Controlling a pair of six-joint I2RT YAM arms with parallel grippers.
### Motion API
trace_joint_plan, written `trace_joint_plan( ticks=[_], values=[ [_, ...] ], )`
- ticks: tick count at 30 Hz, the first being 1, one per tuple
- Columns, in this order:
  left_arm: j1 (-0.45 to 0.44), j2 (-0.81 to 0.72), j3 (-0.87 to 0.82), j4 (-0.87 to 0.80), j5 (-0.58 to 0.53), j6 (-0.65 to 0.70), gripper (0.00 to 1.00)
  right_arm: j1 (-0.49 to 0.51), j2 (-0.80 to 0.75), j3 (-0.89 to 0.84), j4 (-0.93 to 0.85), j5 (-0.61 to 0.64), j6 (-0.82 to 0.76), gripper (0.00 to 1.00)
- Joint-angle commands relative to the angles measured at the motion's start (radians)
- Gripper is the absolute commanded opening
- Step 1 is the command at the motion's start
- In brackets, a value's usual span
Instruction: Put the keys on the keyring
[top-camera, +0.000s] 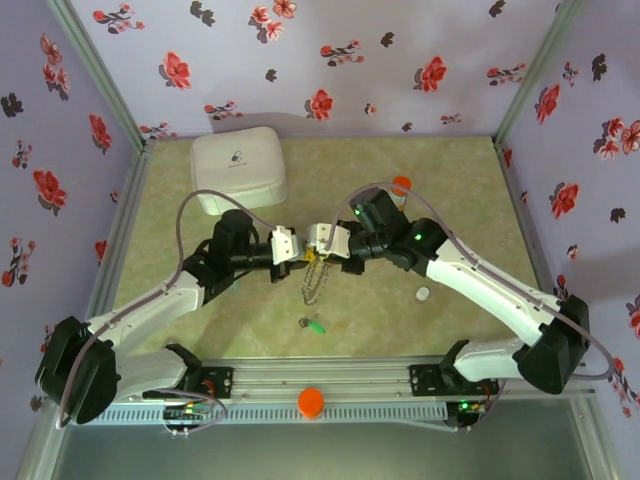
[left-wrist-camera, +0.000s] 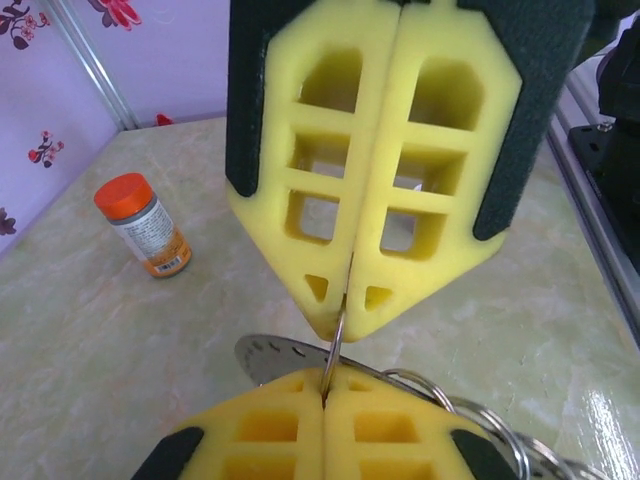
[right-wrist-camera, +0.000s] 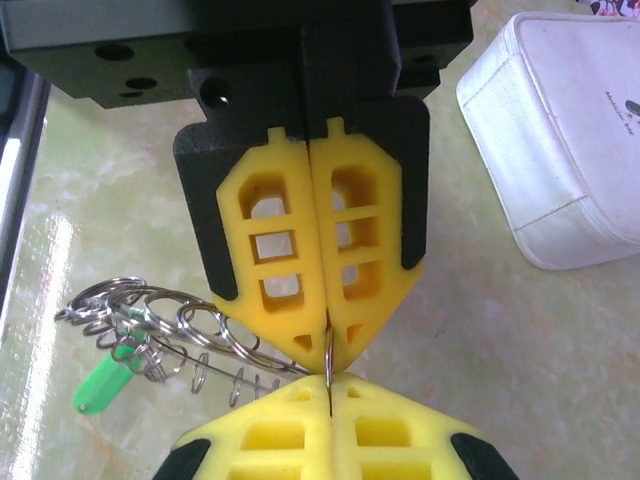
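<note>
The left claw (right-wrist-camera: 328, 335) and the right claw (right-wrist-camera: 330, 388) are meeting tip to tip just in front of the white case (top-camera: 238, 170), a little to its right, above the table (top-camera: 480, 220). Both are clenching, with their yellow pads pressing flat together. Each is pinching the same thin wire of the keyring (left-wrist-camera: 336, 345), which is standing edge-on in the narrow gap between the two sets of tips.

The rest of the keyring is trailing away from the case, toward the arm bases. A beaded, coil-like stretch and a bunch of small rings (right-wrist-camera: 215, 335) are hanging beside and below the pads. A green key (right-wrist-camera: 103, 386) is showing at the end of that bunch farthest from the claws. It is lying on the table beneath, not hanging on a ring. From above, it is sitting farther from the case than the dangling chain, apart from both claws.
</note>
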Motion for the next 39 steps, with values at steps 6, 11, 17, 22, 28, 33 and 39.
trace_joint_plan(
  ticks=[6,11,17,22,28,33,39],
  values=[
    [-0.005,-0.002,-0.131,0.435,0.046,-0.224,0.00,-0.219,-0.182,-0.259,0.467,-0.431,0.310,0.31],
    [-0.004,0.032,-0.184,0.648,0.064,-0.352,0.00,-0.223,-0.196,-0.324,0.528,-0.452,0.317,0.30],
    [-0.003,0.068,-0.196,0.751,0.084,-0.409,0.00,-0.223,-0.148,-0.316,0.575,-0.471,0.330,0.29],
    [-0.002,0.070,-0.197,0.752,0.094,-0.417,0.00,-0.223,-0.137,-0.310,0.577,-0.471,0.326,0.27],
    [-0.002,0.079,-0.190,0.758,0.112,-0.428,0.00,-0.211,-0.134,-0.306,0.588,-0.481,0.341,0.23],
    [-0.002,0.086,-0.183,0.776,0.118,-0.446,0.00,-0.200,-0.111,-0.292,0.594,-0.494,0.342,0.17],
    [-0.001,0.063,-0.182,0.702,0.100,-0.397,0.02,-0.193,-0.088,-0.256,0.541,-0.482,0.333,0.00]
  ],
)
